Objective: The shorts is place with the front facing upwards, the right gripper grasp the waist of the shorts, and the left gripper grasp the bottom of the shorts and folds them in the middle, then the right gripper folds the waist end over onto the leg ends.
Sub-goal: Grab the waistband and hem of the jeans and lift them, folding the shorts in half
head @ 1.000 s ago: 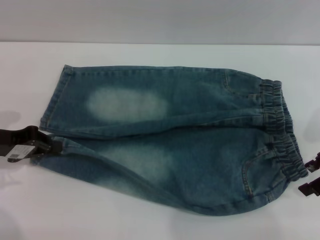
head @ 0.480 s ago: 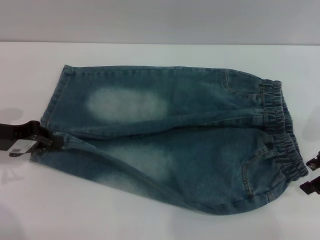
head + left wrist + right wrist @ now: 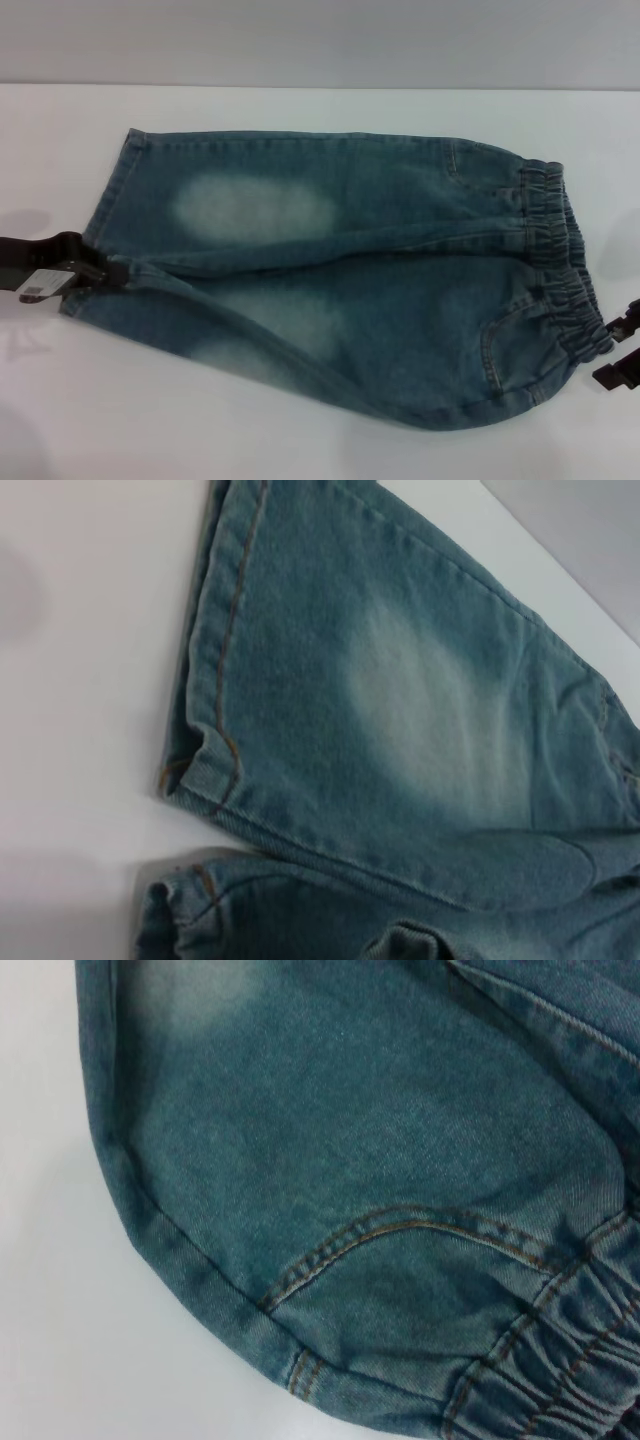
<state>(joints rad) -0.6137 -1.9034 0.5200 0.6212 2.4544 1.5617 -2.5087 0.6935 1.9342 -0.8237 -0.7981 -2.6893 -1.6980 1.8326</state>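
Note:
The blue denim shorts (image 3: 380, 260) lie flat on the white table, front up, with a pale patch on each leg. The leg ends point left and the ruffled waist end (image 3: 560, 250) points right. My left gripper (image 3: 108, 272) is at the left, shut on the bottom of the shorts at the near leg's hem, which is bunched and slightly raised (image 3: 175, 910). The far leg's hem (image 3: 215, 660) lies flat. My right gripper (image 3: 618, 350) is at the right edge, just beside the near corner of the waistband (image 3: 560, 1360), with its two black fingers apart and holding nothing.
The white table (image 3: 300, 450) extends around the shorts, with bare surface in front and to the left. A grey wall (image 3: 320, 40) rises behind the table's far edge. A curved pocket seam (image 3: 400, 1230) lies next to the waistband.
My left gripper has shifted a little away from me, dragging the near leg's hem with it. The right gripper has edged slightly toward the waistband.

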